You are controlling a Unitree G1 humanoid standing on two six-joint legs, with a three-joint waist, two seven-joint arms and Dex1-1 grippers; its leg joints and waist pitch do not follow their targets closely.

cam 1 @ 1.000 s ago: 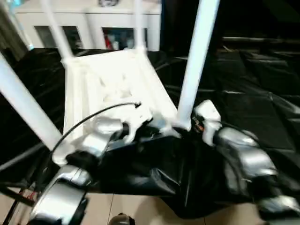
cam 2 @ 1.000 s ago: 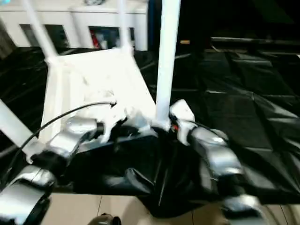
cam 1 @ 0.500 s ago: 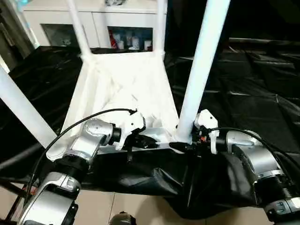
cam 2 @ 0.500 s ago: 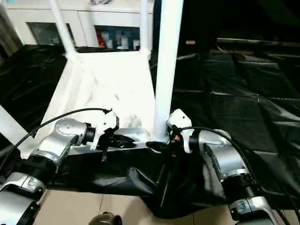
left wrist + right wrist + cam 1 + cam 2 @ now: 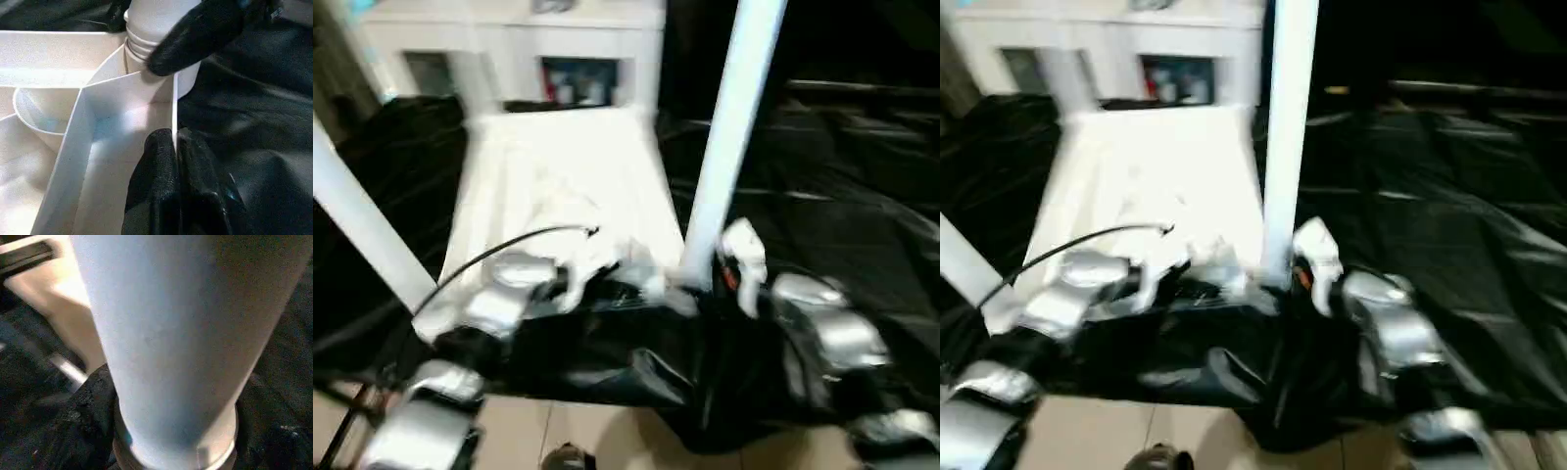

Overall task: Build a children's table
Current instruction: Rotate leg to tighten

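- Head views: the tabletop (image 5: 558, 186) lies underside up on the black-draped work table (image 5: 862, 196), in the centre-left of the frame. One leg (image 5: 729, 137) stands upright in the near corner socket, right of centre; another leg (image 5: 362, 230) slants across the left edge. Half a second ago both far legs showed plainly at the top of the frame; now the whole picture is smeared, so I put that down to my head moving, not the parts.
- Head views, arms: my left gripper (image 5: 626, 284) is at the tabletop's near rim, lower centre. My right gripper (image 5: 1283, 279) sits at the foot of the upright leg. Both are in much the same places as half a second ago.
- Left wrist view: my left fingers (image 5: 159, 191) are pressed together, pinching the thin rim wall of the tabletop. Above, at upper centre, a black finger (image 5: 195, 34) of my right gripper lies against the leg's ribbed base at the socket.
- Right wrist view: the leg spans the frame, its collar at the bottom. I cannot tell whether my right jaws grip it.
- Judgement: this leg appears seated; the table looks nearly assembled, with righting it probably still to do.
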